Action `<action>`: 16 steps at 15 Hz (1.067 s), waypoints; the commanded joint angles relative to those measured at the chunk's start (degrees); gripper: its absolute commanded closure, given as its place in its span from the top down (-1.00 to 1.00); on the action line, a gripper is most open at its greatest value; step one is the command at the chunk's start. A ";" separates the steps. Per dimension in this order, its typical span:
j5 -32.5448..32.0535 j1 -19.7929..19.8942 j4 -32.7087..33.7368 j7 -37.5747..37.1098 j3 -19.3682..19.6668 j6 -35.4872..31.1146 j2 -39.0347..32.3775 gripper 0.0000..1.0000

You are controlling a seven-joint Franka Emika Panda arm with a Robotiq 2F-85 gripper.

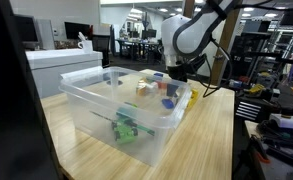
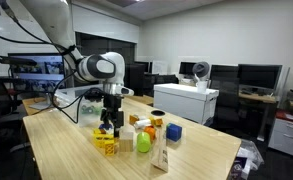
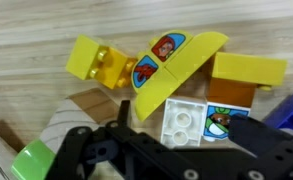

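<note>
Claw hung wide open just above a yellow plastic toy brick on the wooden table; seemingly the approach step, which next called for lowering squarely.

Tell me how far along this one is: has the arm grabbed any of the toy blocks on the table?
Not done yet, though a green piece lies in the clear bin. In hand: nothing; the gripper hangs over the block pile, jaws open and empty, the white brick and yellow brick just beneath. Left: every block in the pile lies on the table, none gripped.
</note>
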State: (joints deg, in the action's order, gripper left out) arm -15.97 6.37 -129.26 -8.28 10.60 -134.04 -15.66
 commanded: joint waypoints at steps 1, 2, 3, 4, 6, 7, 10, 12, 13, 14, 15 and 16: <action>3.99 0.42 -0.39 1.13 -1.05 -0.01 2.92 1.00; 6.08 0.49 0.11 1.70 -1.57 0.35 4.08 1.00; 7.53 0.37 0.83 1.75 -1.90 0.29 4.75 1.00; 8.65 0.15 2.01 1.28 -2.22 0.16 4.95 1.00; 10.02 0.00 3.25 1.30 -2.78 -0.16 5.89 1.00; 10.75 -0.03 3.78 1.43 -3.11 0.10 6.57 1.00; 10.78 -0.11 1.87 1.37 -3.21 1.12 8.28 1.00; 9.75 0.06 -0.29 2.04 -2.97 1.59 8.91 1.00; 9.16 0.12 -1.11 2.21 -2.80 1.15 8.61 1.00; 8.56 0.16 -1.64 2.25 -2.63 0.72 8.14 1.00; 8.17 0.21 -2.00 2.44 -2.52 0.21 7.70 1.00; 7.79 0.29 -2.01 2.21 -2.31 -0.22 6.83 1.00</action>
State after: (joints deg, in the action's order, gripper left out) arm -7.07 6.25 -129.45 -7.60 7.86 -132.97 -8.94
